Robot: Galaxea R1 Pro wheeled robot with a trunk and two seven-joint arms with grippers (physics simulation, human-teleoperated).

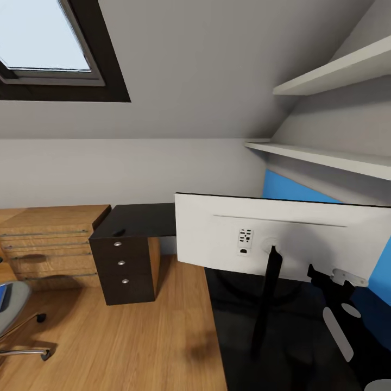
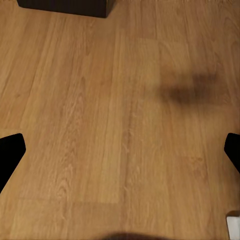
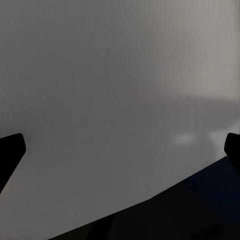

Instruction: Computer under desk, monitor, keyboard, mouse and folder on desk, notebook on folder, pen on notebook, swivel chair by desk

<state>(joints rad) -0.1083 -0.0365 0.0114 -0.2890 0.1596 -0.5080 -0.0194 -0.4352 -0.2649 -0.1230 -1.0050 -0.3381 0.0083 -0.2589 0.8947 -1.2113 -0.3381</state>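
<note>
The monitor (image 1: pixel 282 236) stands upright at the centre right of the head view, its white back toward the camera and its thin black stand running down to the black table (image 1: pixel 239 320) in the lower right. The table's other wing reaches back to the left, ending in a black drawer unit (image 1: pixel 124 269) with round silver knobs at centre left. Beside that unit, at the left edge, sits a light wooden dresser (image 1: pixel 49 239). In the lower left corner part of the swivel chair (image 1: pixel 16 315) shows: grey seat, chrome legs and castors, with a sliver of blue, likely the folder (image 1: pixel 3 296), on the seat.

The right hand (image 1: pixel 339 279) hovers just behind the monitor's lower right part; in its wrist view the fingertips (image 3: pixel 11 150) sit at opposite edges, spread wide, facing the pale monitor back (image 3: pixel 110 100). The left hand (image 2: pixel 120 150) is likewise spread wide over the wood floor (image 2: pixel 100 125).

A skylight (image 1: pixel 46 43) fills the upper left, and two white shelves (image 1: pixel 331 73) are at the upper right.
</note>
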